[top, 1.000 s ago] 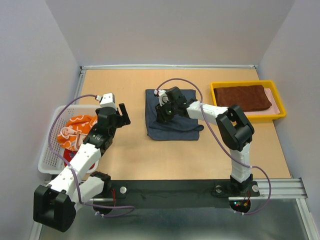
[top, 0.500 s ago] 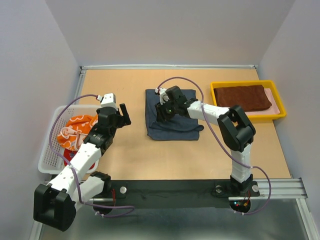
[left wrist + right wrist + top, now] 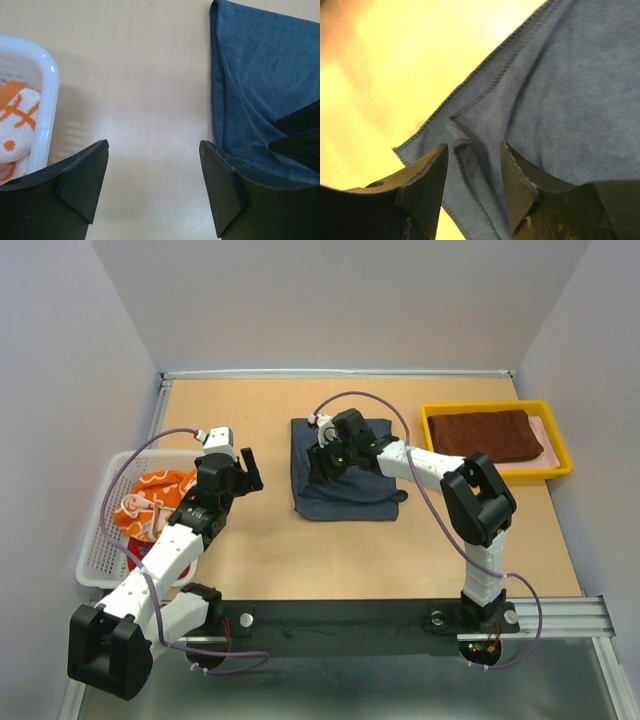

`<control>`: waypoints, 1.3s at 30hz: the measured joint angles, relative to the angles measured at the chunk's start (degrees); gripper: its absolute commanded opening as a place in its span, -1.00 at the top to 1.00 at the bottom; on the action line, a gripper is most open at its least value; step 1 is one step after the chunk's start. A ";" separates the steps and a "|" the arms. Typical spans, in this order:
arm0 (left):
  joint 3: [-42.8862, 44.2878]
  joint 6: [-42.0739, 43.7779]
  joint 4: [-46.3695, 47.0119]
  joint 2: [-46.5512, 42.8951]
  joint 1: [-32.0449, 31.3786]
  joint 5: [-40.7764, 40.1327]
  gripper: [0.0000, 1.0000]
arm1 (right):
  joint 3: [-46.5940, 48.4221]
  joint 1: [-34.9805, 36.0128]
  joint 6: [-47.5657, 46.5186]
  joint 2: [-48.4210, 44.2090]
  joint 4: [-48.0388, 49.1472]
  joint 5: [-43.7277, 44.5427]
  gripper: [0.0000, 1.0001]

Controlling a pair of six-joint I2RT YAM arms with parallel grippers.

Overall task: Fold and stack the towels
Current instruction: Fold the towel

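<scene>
Five towels lie about the light wooden tabletop (image 3: 250, 570). One soft dark navy towel (image 3: 345, 490) sits near the middle, a little toward 12 o'clock. It is partly folded, with a loose flap sticking out at its 4 o'clock corner. A reddish-brown towel (image 3: 487, 434) lies folded flat inside the yellow plastic tray (image 3: 500, 474) at 2 o'clock. An orange towel with a white pattern (image 3: 150, 502) lies crumpled in the white mesh basket (image 3: 100, 565) at 9 o'clock.

The right fingers (image 3: 422, 180) point down onto the navy towel's 10 o'clock part. They stand partly apart, with a raised crease of the cloth lying in the gap. Neither finger is seen pressing on it, so nothing is gripped.

The left fingers (image 3: 80, 180) are spread wide and hold nothing. They hang over bare tabletop between the basket and the navy towel, toward 9 o'clock of that towel. The left wrist view shows the basket's rim on one side and the towel's hemmed edge on the other.
</scene>
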 measured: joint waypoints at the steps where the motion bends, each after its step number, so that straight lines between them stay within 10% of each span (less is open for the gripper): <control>1: 0.00 0.02 0.00 0.09 0.00 0.02 -0.68 | 0.00 0.13 -0.02 0.00 -0.02 -0.26 0.07; 19: 0.00 0.02 0.00 1.07 0.00 0.28 -0.68 | 0.00 1.73 0.17 2.05 0.02 -2.23 0.45; 24: 0.00 0.04 0.00 1.07 0.00 0.46 -0.68 | 0.00 2.10 0.24 2.08 0.00 -2.05 0.88; 39: 0.00 0.04 0.00 1.07 0.00 0.61 -0.68 | -0.07 9.62 3.10 0.96 -0.04 4.66 0.93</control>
